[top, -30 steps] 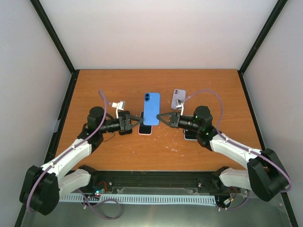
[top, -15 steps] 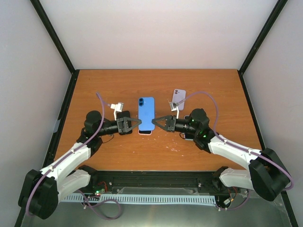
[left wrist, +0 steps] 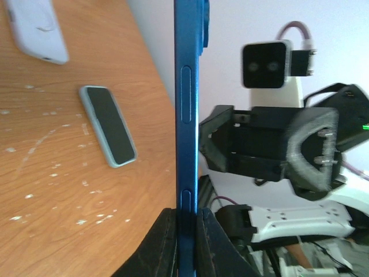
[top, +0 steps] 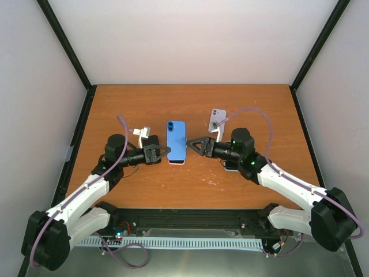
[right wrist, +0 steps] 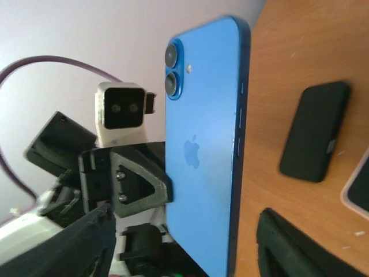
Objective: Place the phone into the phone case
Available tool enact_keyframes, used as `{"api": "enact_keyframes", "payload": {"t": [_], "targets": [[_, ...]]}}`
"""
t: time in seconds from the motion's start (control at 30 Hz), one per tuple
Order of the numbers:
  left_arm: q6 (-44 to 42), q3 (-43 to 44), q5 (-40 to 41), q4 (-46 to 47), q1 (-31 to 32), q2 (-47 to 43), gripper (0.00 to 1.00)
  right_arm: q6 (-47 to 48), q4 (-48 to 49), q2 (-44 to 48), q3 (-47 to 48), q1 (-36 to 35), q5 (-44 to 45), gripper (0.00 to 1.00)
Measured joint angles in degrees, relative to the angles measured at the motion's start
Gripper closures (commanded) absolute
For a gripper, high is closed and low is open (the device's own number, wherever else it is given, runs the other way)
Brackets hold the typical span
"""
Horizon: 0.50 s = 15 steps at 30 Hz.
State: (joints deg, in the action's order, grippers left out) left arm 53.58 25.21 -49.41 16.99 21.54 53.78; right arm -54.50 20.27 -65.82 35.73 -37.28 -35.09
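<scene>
The phone (top: 176,141) stands between the left hand (top: 166,151) and the right hand (top: 188,143), over a case (top: 177,162) on the table (top: 144,104); another phone (top: 217,118) lies behind, rightward.

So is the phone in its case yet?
Not yet. The flat blue phone is up off the table, pinched by the left tool. The right tool stands open beside it. Left to do: pressing it into the pink case lying below it.

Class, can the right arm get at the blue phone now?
Probably yes: the right gripper stands open at the blue phone, nothing between; the left gripper holds it from the other side.
</scene>
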Motion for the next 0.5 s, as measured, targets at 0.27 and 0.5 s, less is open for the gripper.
{"api": "enact_keyframes", "payload": {"t": [0.27, 0.5], "targets": [[-8.85, 4.68, 10.38, -16.33, -0.02, -1.68, 1.0, 8.39, -19.08, -0.37, 7.91, 2.67, 16.31, 0.04], [-14.27, 7.1, 18.97, -27.87, -0.02, -2.97, 1.0, 15.08, -35.5, -15.65, 22.97, 3.43, 37.64, 0.03]]}}
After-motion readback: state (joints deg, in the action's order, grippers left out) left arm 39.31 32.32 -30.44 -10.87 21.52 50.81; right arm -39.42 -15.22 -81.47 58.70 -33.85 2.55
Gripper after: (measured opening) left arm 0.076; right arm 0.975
